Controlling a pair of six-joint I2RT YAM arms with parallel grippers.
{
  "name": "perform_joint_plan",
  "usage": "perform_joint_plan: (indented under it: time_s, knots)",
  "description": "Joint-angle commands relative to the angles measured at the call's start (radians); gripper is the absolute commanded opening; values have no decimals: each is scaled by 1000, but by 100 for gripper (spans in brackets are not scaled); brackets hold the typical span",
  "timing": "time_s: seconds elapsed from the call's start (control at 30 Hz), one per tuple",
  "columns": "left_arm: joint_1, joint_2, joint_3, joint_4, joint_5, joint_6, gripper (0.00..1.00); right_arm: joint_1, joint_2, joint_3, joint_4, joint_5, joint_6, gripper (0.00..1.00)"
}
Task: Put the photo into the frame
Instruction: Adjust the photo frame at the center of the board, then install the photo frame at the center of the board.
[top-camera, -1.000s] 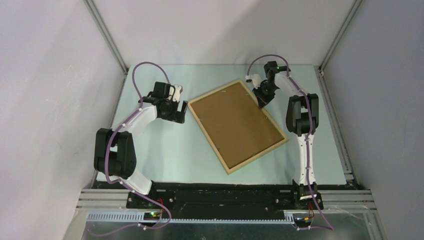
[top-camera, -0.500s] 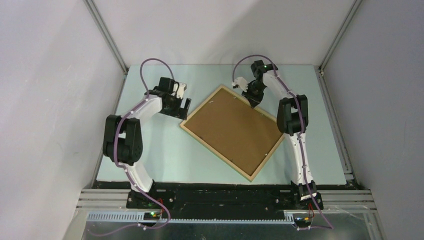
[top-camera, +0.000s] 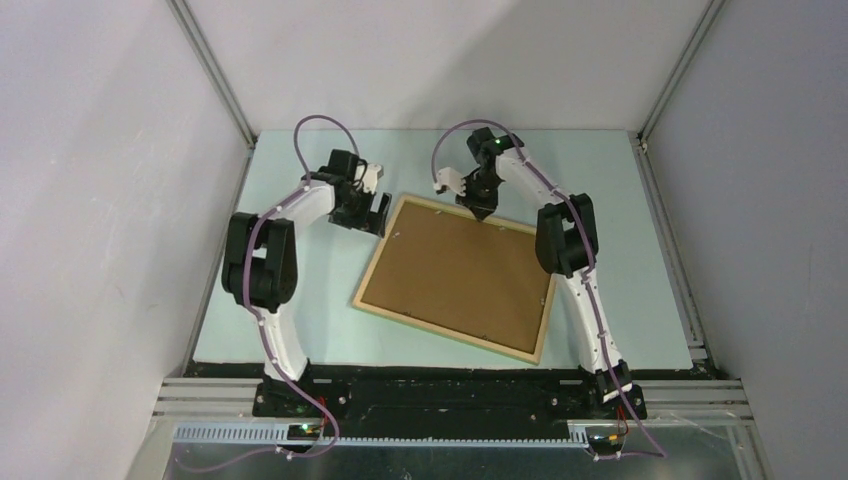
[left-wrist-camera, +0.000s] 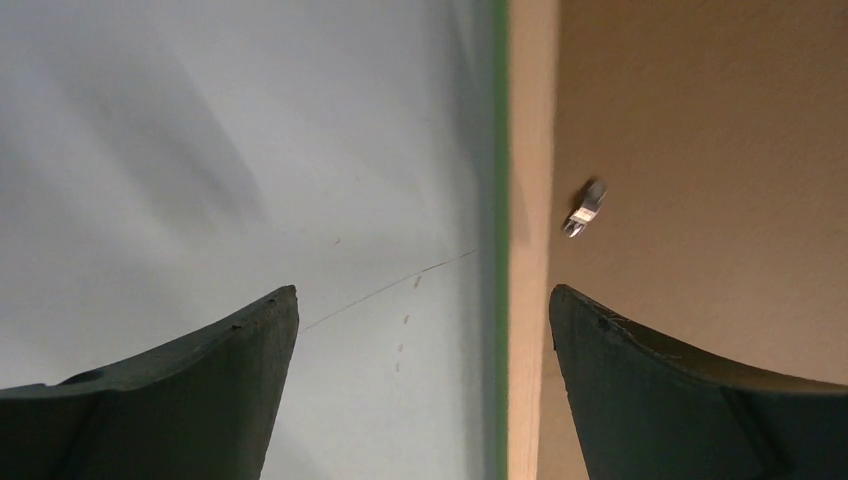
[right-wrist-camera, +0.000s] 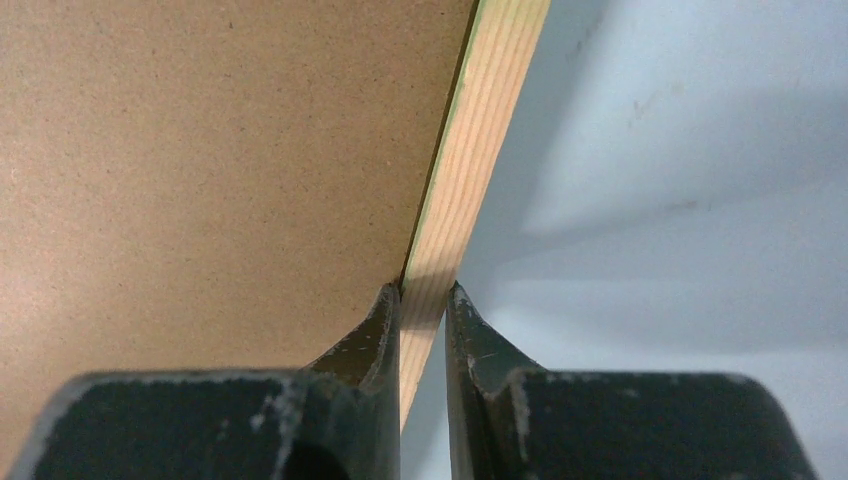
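The frame (top-camera: 445, 333) is lying face down mid-table (top-camera: 330, 340), with the brown backing board (top-camera: 455, 270) sitting in it. At its far rail the right gripper (right-wrist-camera: 423, 300) is pinching the wood. The left gripper (left-wrist-camera: 423, 330) is hanging wide open astride the far-left corner. No photo is showing, so with both grippers busy elsewhere, insertion is looking undone.

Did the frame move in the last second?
Yes. The frame, held by the right pincer, swung counterclockwise, its long side now at a slight slant to the table's far edge.
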Motion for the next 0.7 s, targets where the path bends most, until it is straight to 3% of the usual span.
perform_joint_plan:
  time_s: [0.0,0.27,0.67]
  knots:
    - [-28,18,46,-5,71,-36,97,50,52,23,87,-32,-42,0]
    - [-59,40,37,-5,88,-135,88,52,35,1,141,-33,54,0]
    - [-92,59,44,1,-48,-146,71,35,19,-26,153,-30,107,0]
